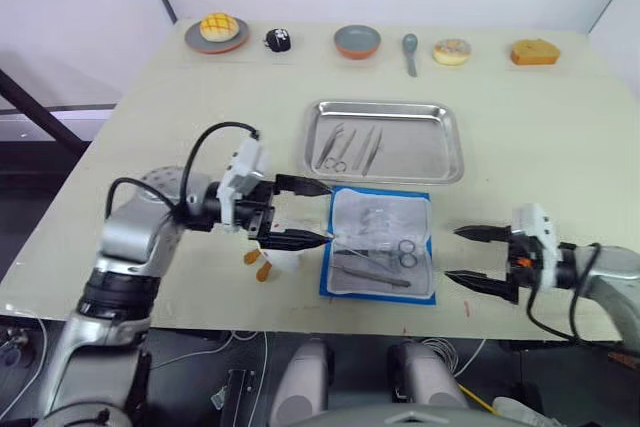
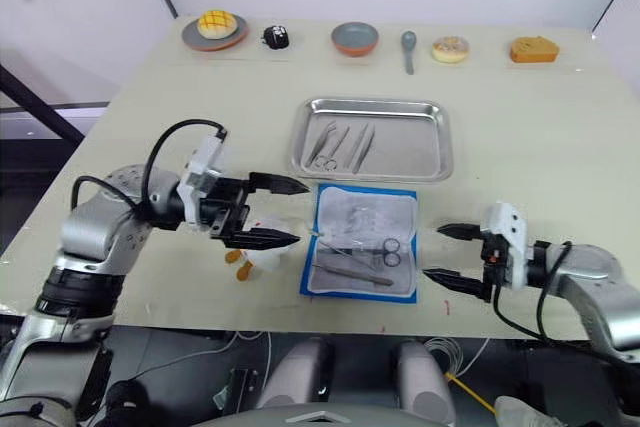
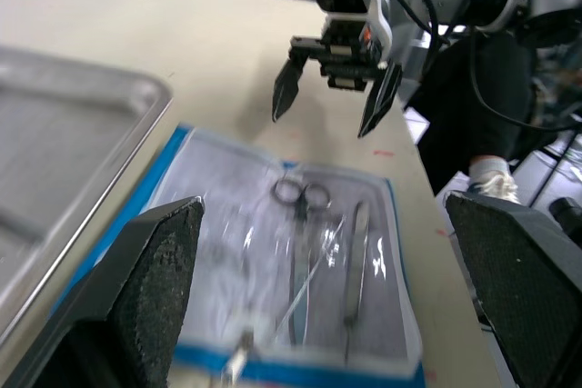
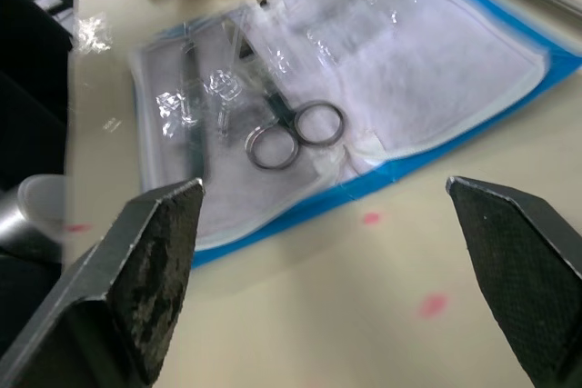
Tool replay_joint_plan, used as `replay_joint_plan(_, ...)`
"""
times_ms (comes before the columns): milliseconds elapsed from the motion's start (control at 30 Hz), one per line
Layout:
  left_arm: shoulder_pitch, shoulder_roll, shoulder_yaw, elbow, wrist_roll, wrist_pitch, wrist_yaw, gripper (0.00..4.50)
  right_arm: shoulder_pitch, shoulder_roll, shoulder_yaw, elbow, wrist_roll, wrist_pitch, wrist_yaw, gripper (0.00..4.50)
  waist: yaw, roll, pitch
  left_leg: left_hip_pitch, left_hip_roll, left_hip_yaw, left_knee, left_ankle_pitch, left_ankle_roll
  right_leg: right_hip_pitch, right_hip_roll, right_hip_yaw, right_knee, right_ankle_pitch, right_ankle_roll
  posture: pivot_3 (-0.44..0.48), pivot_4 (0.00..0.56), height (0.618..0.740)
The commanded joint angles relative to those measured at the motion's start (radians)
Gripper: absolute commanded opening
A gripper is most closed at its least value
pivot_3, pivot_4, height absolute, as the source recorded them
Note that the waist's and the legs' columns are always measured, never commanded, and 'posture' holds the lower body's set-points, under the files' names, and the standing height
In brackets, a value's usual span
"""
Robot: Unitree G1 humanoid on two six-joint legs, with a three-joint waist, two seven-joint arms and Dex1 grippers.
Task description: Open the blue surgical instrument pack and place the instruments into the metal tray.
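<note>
The blue surgical instrument pack (image 1: pixel 380 244) lies open on the table, whitish lining up, just in front of the metal tray (image 1: pixel 440 147). Scissors (image 1: pixel 400 252) and two other slim instruments (image 4: pixel 193 106) rest on the lining. Four more instruments (image 1: pixel 345 150) lie in the tray's left half. My left gripper (image 1: pixel 326 213) is open at the pack's left edge, its lower fingertip well above the lining. My right gripper (image 1: pixel 453 253) is open just right of the pack, holding nothing. The left wrist view shows the scissors (image 3: pixel 296 224) between its wide-apart fingers (image 3: pixel 155 288).
A small white and orange object (image 1: pixel 262 262) lies beside the left gripper. Along the far edge stand a plate with a yellow bun (image 1: pixel 217 31), a black object (image 1: pixel 277 41), a bowl (image 1: pixel 357 41), a grey spoon (image 1: pixel 410 50), a doughnut (image 1: pixel 451 51) and an orange item (image 1: pixel 535 52).
</note>
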Motion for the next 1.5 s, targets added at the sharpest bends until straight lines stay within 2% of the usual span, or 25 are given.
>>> replay_joint_plan(33, -0.086, -0.056, -0.080, 0.112, 0.065, -0.094, -0.071, 4.49, 0.087, -0.067, -0.200, -0.170, 0.106, 0.077, -0.023, 4.50, 0.010, 0.003, 0.002, 0.000, 0.000, 0.000, 0.000, 0.000, 0.000, 0.000, 0.000, 0.000, 0.000, 0.000, 0.000, 0.000, 0.150, 0.740)
replay_joint_plan(200, -0.170, -0.125, -0.155, 0.302, 0.139, -0.214, -0.149, 4.49, 0.167, -0.135, -0.411, -0.284, 0.222, 0.181, -0.040, 4.50, 0.005, 0.002, 0.002, -0.002, -0.002, -0.001, 0.003, 0.000, 0.000, 0.001, 0.000, -0.002, 0.000, 0.000, 0.001, 0.000, 0.150, 0.740)
replay_joint_plan(333, -0.198, -0.139, -0.213, 0.393, 0.156, -0.305, -0.159, 4.49, 0.225, -0.174, -0.569, -0.340, 0.292, 0.251, -0.028, 4.50, 0.006, 0.001, 0.003, -0.002, -0.001, -0.001, 0.004, 0.000, 0.000, 0.001, 0.000, -0.002, 0.000, 0.000, 0.001, 0.000, 0.150, 0.740)
replay_joint_plan(500, -0.198, -0.134, -0.265, 0.476, 0.192, -0.428, -0.159, 4.49, 0.279, -0.200, -0.710, -0.372, 0.337, 0.301, -0.014, 4.50, 0.008, 0.000, 0.004, -0.002, -0.001, -0.001, 0.004, 0.000, 0.000, 0.001, 0.000, -0.001, 0.000, 0.000, 0.001, 0.000, 0.150, 0.740)
replay_joint_plan(633, -0.189, -0.152, -0.277, 0.542, 0.255, -0.524, -0.159, 4.49, 0.311, -0.201, -0.764, -0.391, 0.351, 0.322, -0.013, 4.50, 0.009, 0.000, 0.004, -0.002, -0.001, -0.001, 0.004, 0.000, 0.001, 0.001, -0.001, -0.001, 0.000, 0.000, 0.001, 0.000, 0.150, 0.740)
replay_joint_plan(1033, -0.210, -0.225, -0.275, 0.700, 0.373, -0.677, -0.143, 4.49, 0.292, -0.199, -0.718, -0.447, 0.389, 0.323, -0.081, 4.50, 0.008, 0.000, 0.003, -0.002, -0.001, -0.001, 0.004, 0.000, 0.001, 0.001, 0.000, -0.001, 0.000, 0.000, 0.001, 0.000, 0.150, 0.740)
replay_joint_plan(1500, -0.186, -0.228, -0.275, 0.821, 0.444, -0.777, -0.121, 4.49, 0.136, -0.210, -0.484, -0.520, 0.393, 0.303, -0.244, 4.50, 0.003, 0.005, -0.002, 0.003, 0.000, 0.001, 0.004, 0.000, 0.001, 0.003, 0.001, 0.000, 0.003, -0.002, 0.005, 0.000, 0.150, 0.740)
